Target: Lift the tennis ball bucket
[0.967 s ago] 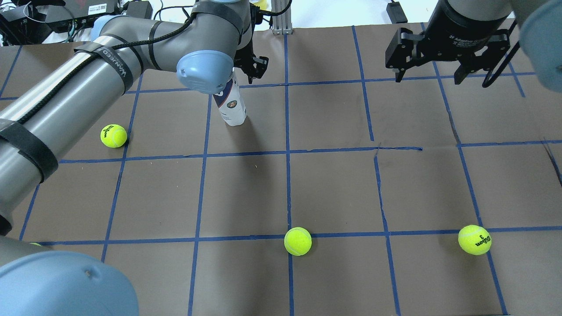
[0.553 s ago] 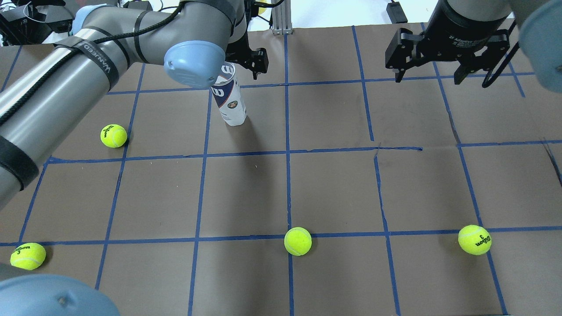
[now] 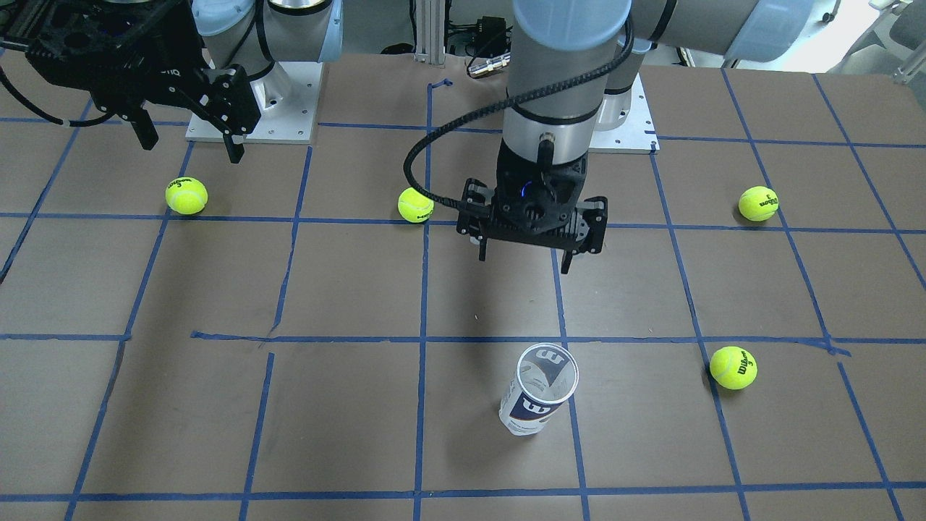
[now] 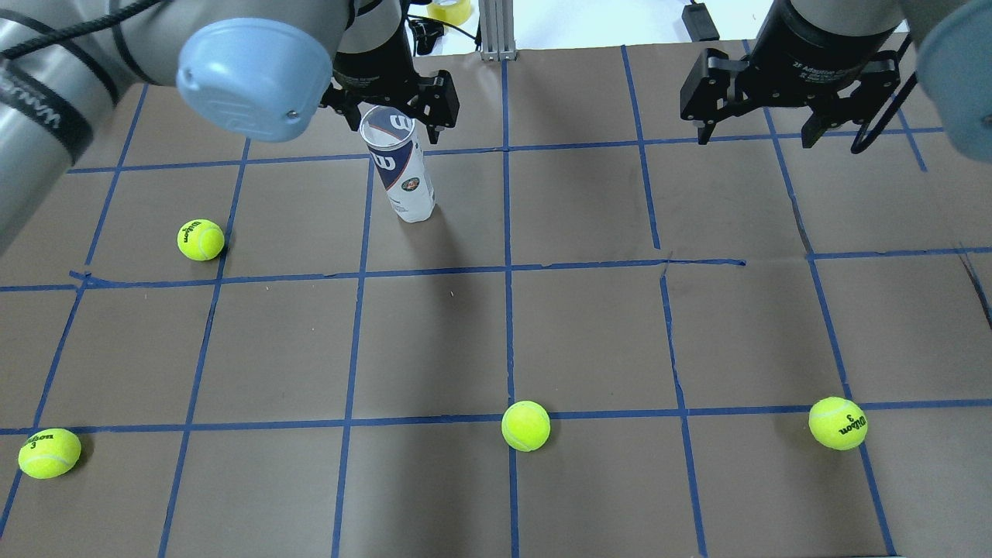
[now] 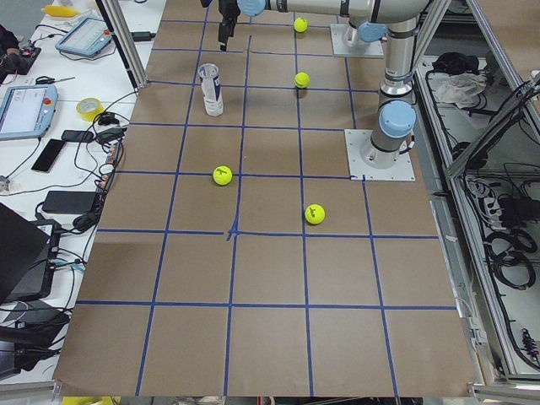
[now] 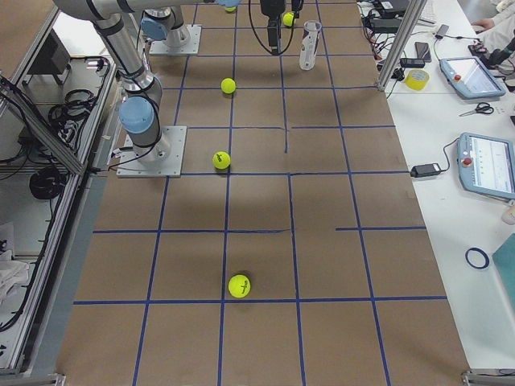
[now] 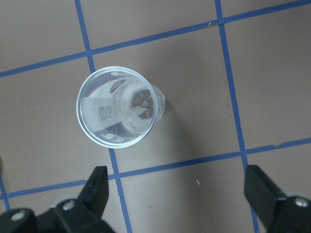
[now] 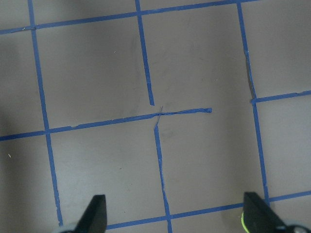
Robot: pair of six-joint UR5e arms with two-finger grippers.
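The tennis ball bucket (image 4: 401, 167) is a clear can with a white and navy label. It stands upright and open-topped on the brown table, also in the front view (image 3: 539, 391) and the left wrist view (image 7: 119, 111). My left gripper (image 4: 381, 116) is open and empty. It hovers above the can's rim, a little to the robot's side of it (image 3: 526, 259), with its fingertips (image 7: 97, 187) clear of the can. My right gripper (image 4: 756, 136) is open and empty, high over the table's far right (image 3: 189, 145).
Several yellow-green tennis balls lie loose on the table: one left of the can (image 4: 201, 239), one front centre (image 4: 525, 425), one front right (image 4: 838, 423), one front left (image 4: 49, 452). An aluminium post (image 4: 496, 31) and a tape roll (image 4: 449, 9) stand beyond the far edge.
My left arm has swung up and left, bringing its open gripper from right of the can to over its top. The front-left ball has come into view. The right arm has not moved.
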